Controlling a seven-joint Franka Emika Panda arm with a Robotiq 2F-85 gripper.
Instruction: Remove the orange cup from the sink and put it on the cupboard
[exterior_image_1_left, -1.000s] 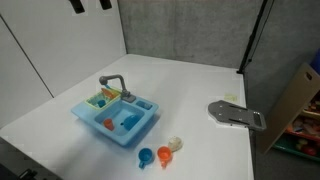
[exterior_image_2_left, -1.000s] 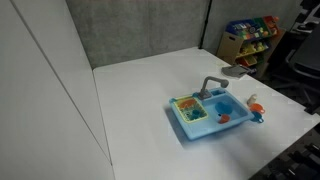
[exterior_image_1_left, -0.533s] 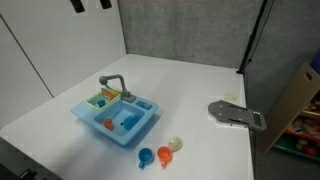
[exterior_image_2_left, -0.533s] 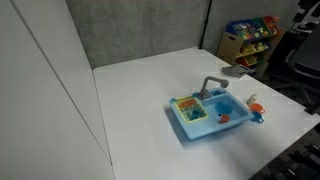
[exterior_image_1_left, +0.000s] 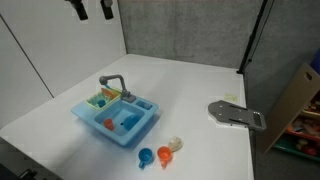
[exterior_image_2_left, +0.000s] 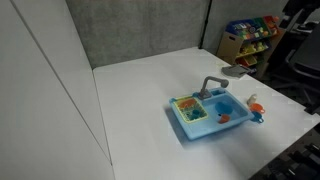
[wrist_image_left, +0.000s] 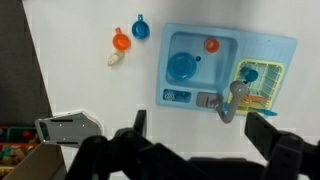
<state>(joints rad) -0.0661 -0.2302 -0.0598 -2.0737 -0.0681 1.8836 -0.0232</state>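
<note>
The orange cup (wrist_image_left: 211, 44) is tiny and my open hand (wrist_image_left: 200, 128) is high up, so I might miss it.

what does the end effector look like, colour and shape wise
The end effector is black all over, with a matte look. Two blocky, squared-off fingers sit on chunky, angular linkages along the bottom of the wrist view. In an exterior view it shows only as two dark stubs at the top edge. No cables or markings are visible.
</note>
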